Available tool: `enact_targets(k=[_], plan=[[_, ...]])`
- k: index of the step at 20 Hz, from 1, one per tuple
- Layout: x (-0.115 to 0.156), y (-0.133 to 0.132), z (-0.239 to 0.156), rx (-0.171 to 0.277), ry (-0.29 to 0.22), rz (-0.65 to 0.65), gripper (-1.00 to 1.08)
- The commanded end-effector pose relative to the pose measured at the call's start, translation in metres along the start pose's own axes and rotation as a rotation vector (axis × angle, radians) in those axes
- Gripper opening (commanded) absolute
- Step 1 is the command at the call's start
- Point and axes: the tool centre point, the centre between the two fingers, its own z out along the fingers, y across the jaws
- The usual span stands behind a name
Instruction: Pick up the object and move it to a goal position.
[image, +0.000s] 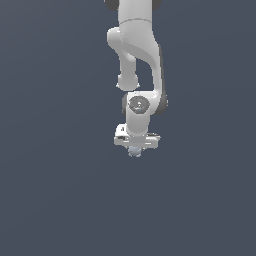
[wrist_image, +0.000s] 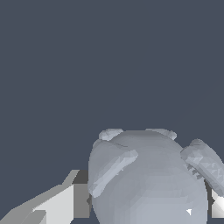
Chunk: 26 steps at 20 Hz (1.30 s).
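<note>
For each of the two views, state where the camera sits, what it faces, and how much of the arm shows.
Exterior view: off the arm, facing the white arm reaching down, with its gripper at the ball.
Wrist view: on the wrist, looking past a finger at the knobbly grey-blue ball seen close up between the fingers.
Shared: ball and gripper, against a plain dark background.

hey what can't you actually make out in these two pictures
- Small pale grey-blue knobbly ball: exterior view, mostly hidden by the white gripper above it.
- Ball's lower part: wrist view, cut off by the picture's edge.
- Fingertips: wrist view, cut off and behind the ball; grip contact unclear.
- Goal position: not visible in either view.
</note>
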Motion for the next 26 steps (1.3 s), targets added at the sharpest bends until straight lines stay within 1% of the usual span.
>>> enact_targets(k=[1,8,13,19,26], plan=[[0.0,0.0,0.001,0.0,0.0,0.0,-1.0],[0.002,0.001,-0.002,0.0,0.0,0.0,-1.0],[0.01,0.008,-0.015,0.0,0.0,0.0,-1.0],[0.03,0.025,-0.047,0.0,0.0,0.0,-1.0],[0.064,0.052,-0.098,0.0,0.0,0.0,-1.0]])
